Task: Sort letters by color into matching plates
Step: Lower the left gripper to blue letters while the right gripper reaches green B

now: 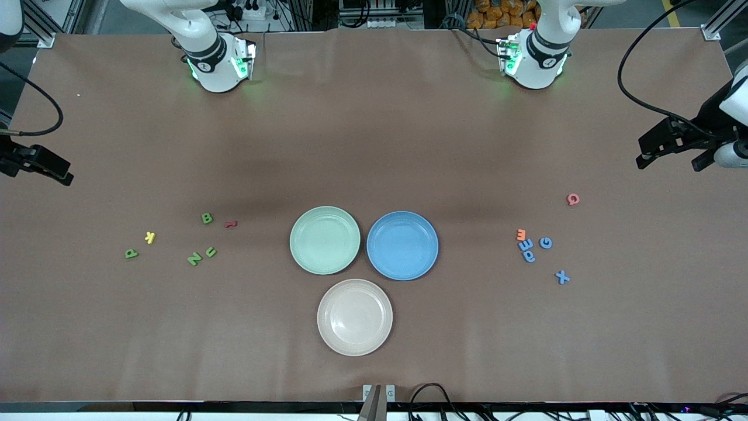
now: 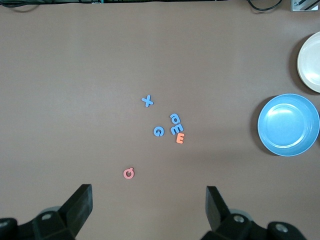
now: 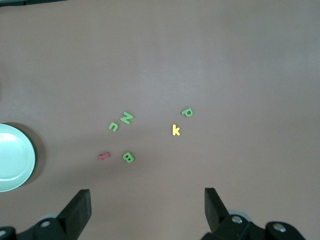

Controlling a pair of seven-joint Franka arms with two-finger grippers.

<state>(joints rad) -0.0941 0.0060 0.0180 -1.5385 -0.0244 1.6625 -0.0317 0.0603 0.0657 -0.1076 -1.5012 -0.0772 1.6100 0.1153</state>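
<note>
Several green letters (image 1: 207,218) (image 3: 128,157), a yellow k (image 1: 150,237) and a red letter (image 1: 231,223) lie scattered toward the right arm's end. Several blue letters (image 1: 545,242) (image 2: 158,131), an orange one (image 1: 521,234) and a pink one (image 1: 573,199) lie toward the left arm's end. The mint green plate (image 1: 325,240) and the blue plate (image 1: 402,245) sit side by side mid-table, both bare. My left gripper (image 1: 669,159) (image 2: 148,192) hangs open over bare table beside the pink letter (image 2: 129,173). Over bare table beside the green group, my right gripper (image 1: 55,169) (image 3: 147,195) is open.
A cream plate (image 1: 355,317) sits nearer the front camera than the two coloured plates, touching neither. Cables (image 1: 432,393) lie along the table's front edge. Wide brown table surface separates the letter groups from the plates.
</note>
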